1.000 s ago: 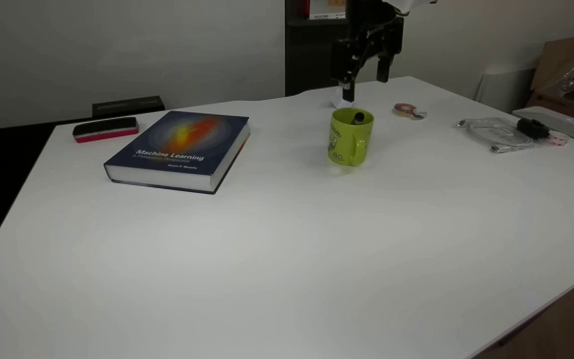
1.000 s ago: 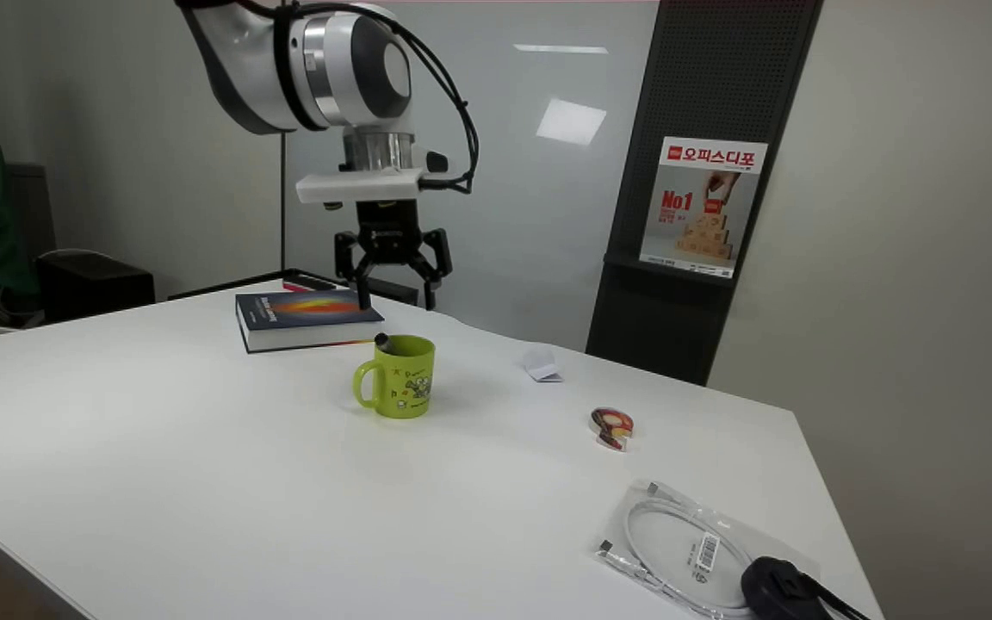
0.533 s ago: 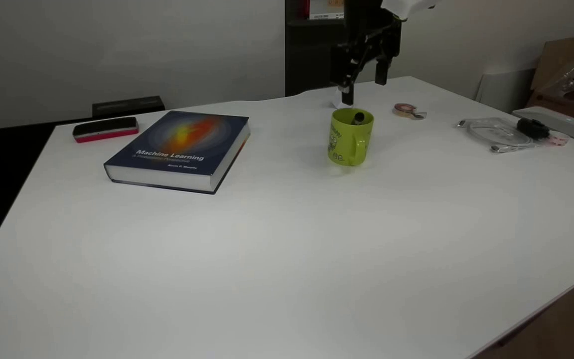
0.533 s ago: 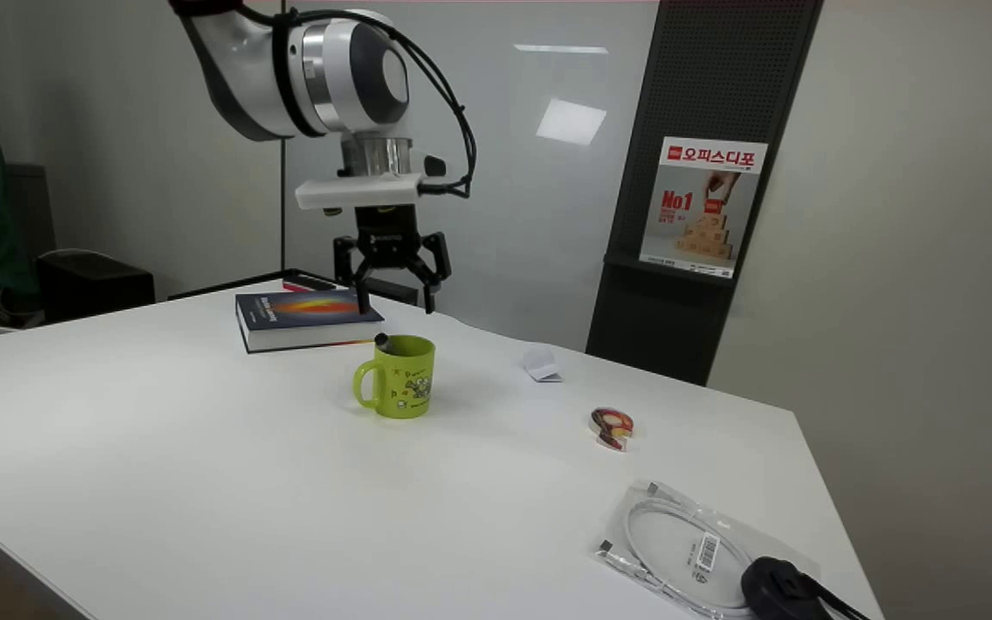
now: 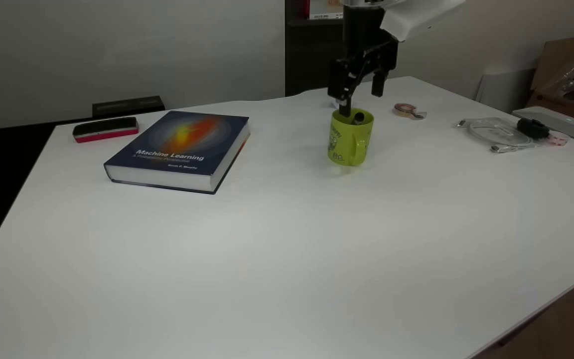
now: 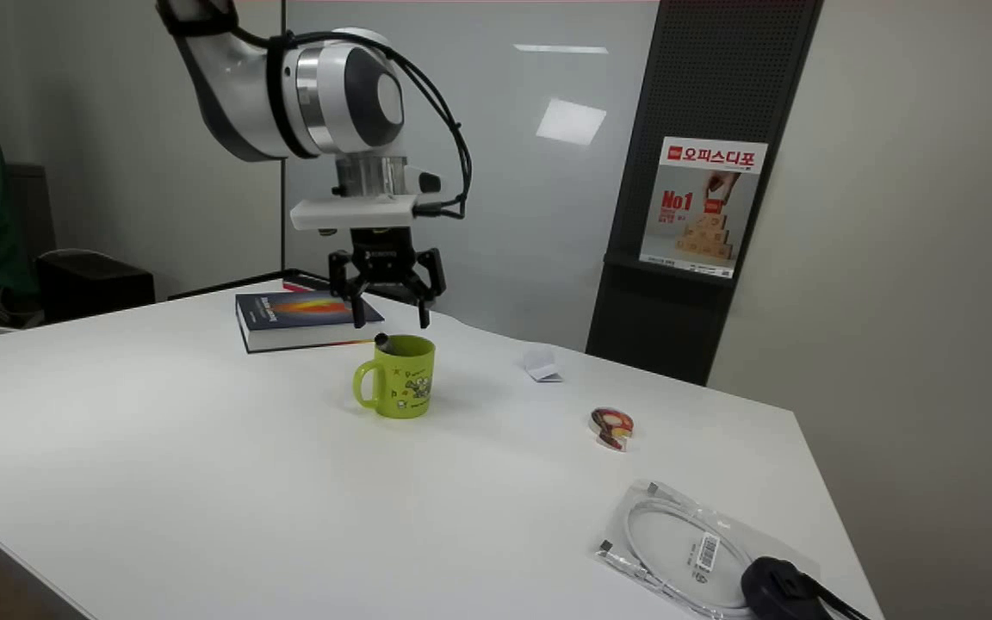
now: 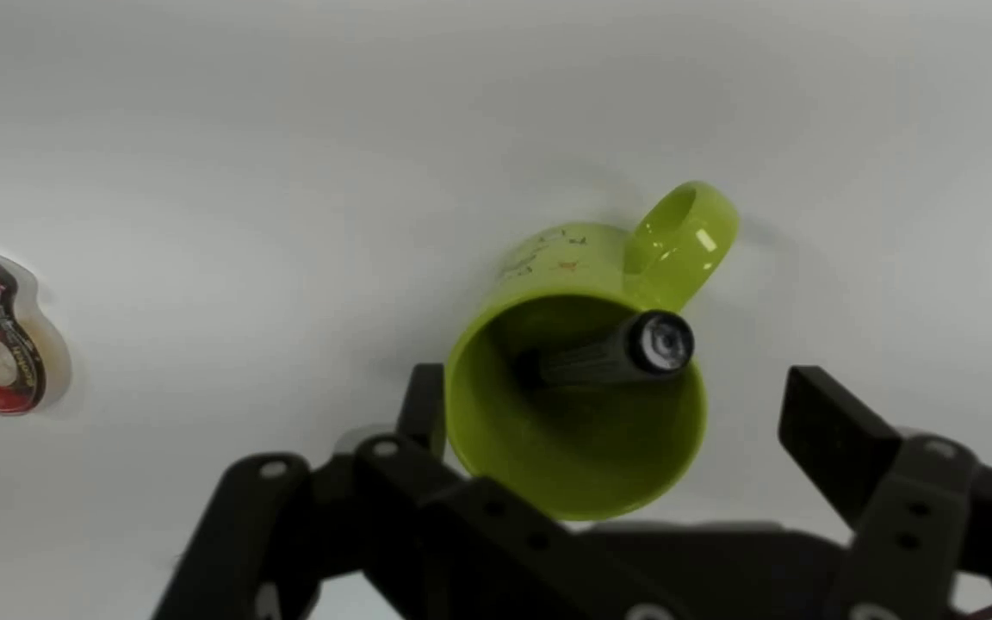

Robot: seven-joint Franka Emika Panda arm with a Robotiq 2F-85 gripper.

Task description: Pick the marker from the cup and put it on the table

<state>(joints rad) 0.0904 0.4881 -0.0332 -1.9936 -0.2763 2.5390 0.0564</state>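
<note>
Lime-green, the cup [image 6: 404, 383] is standing upright on the table [image 6: 246, 482], its mouth presumably too wide for propping the marker [image 7: 604, 357] straight, so it is leaning inside. Just above, the gripper [image 6: 392, 324] is hovering with fingers [image 7: 840, 439] parted wide, gripping nothing, probably for closing around the exposed end. That end is pointing upward at the rim beside the handle [image 7: 709, 245], while the long axis is slanting down across the cup's interior.

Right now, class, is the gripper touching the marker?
Apart: the wrist view shows the marker leaning in the cup, with visible gaps to both fingers of the open gripper.
</note>
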